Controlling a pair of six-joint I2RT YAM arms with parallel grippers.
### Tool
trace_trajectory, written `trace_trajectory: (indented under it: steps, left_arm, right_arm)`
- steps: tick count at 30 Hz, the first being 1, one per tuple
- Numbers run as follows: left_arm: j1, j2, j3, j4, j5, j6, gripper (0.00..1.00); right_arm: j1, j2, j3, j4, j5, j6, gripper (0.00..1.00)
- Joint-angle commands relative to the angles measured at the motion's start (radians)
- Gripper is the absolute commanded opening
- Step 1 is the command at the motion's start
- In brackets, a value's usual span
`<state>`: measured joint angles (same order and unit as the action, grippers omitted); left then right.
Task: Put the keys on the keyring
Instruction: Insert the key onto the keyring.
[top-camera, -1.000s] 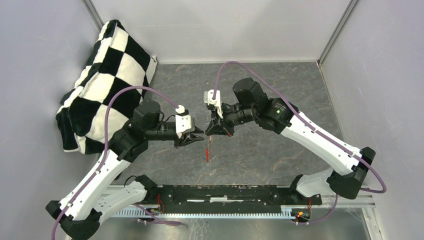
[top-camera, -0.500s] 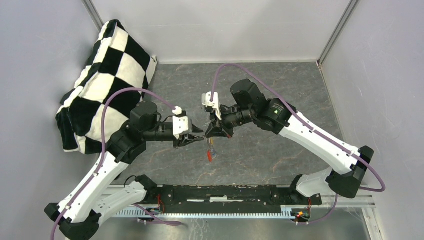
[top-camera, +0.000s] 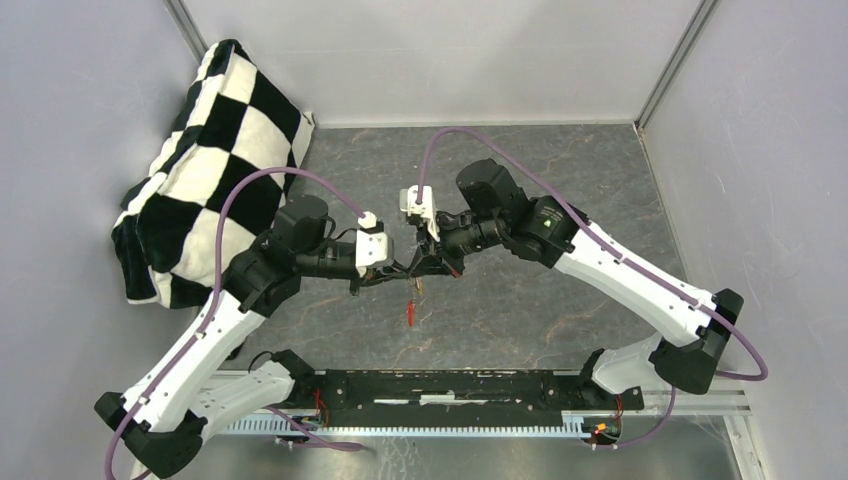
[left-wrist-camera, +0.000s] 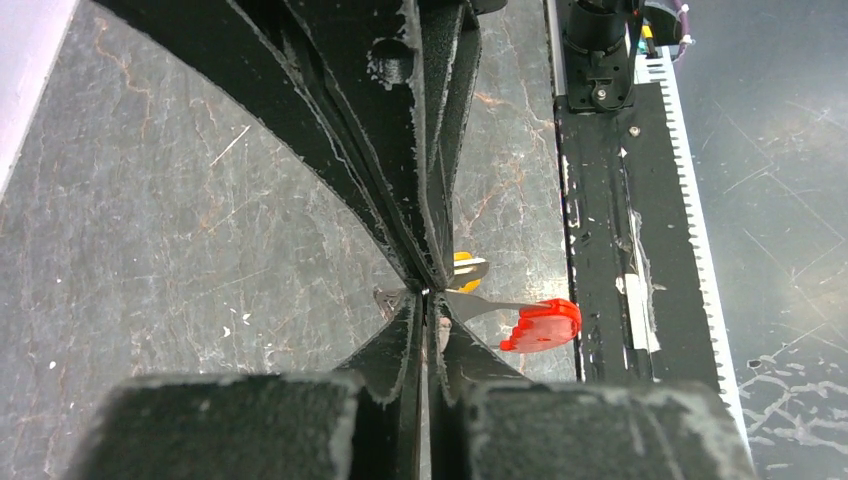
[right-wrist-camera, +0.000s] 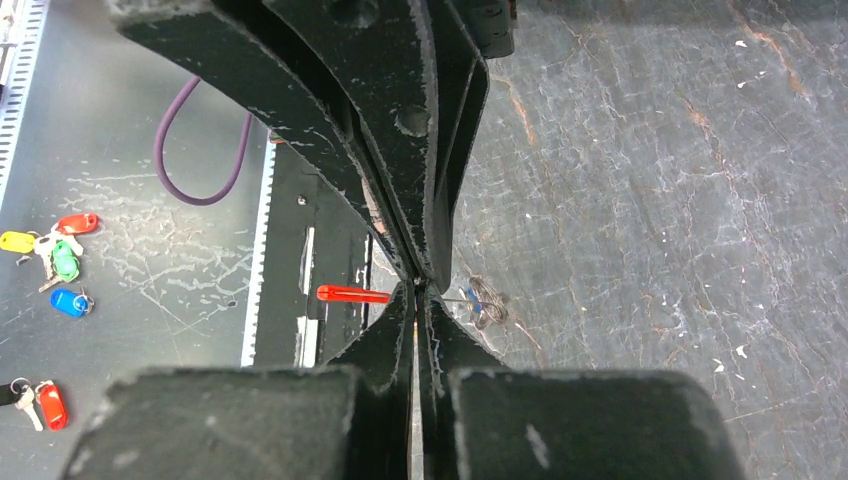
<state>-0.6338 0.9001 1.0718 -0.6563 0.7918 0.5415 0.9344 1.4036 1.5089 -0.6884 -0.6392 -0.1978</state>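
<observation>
Where the two arms meet over the middle of the table (top-camera: 600, 165), the left gripper (top-camera: 392, 271) and the right gripper (top-camera: 424, 266) are set tip to tip, touching. Both pincers are seen clenched, fingers pressed together with only a slit left. The keys (left-wrist-camera: 466, 268) are held at that meeting point, off the table. A yellow-capped one is seen just beside the tips in the left wrist view, and a slim grey blade runs from the tips to the keyring (left-wrist-camera: 541, 325), bright red. The right pincer is clenched on the keys; whether the left grips them too cannot be told. From above, the keyring is seen hanging just below the tips. A checkered cloth (top-camera: 210, 150) is piled at the far left corner. Spare coloured key tags (right-wrist-camera: 58, 262) are seen lying beyond the black rail (top-camera: 450, 385).
</observation>
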Motion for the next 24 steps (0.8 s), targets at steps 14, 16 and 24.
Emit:
trace_trajectory:
  steps: [14, 16, 24]
  left_arm:
    - [0.003, -0.099, -0.082, 0.392, -0.13, -0.413, 0.02]
    - [0.003, -0.107, -0.094, 0.479, -0.144, -0.493, 0.02]
    - [0.003, -0.12, -0.139, 0.651, -0.156, -0.668, 0.02]
  right_arm:
    - [-0.133, -0.293, -0.284, 0.44, 0.076, 0.235, 0.77]
    - [-0.135, -0.331, -0.345, 0.503, 0.084, 0.267, 0.75]
    - [-0.137, -0.353, -0.413, 0.649, 0.067, 0.336, 0.72]
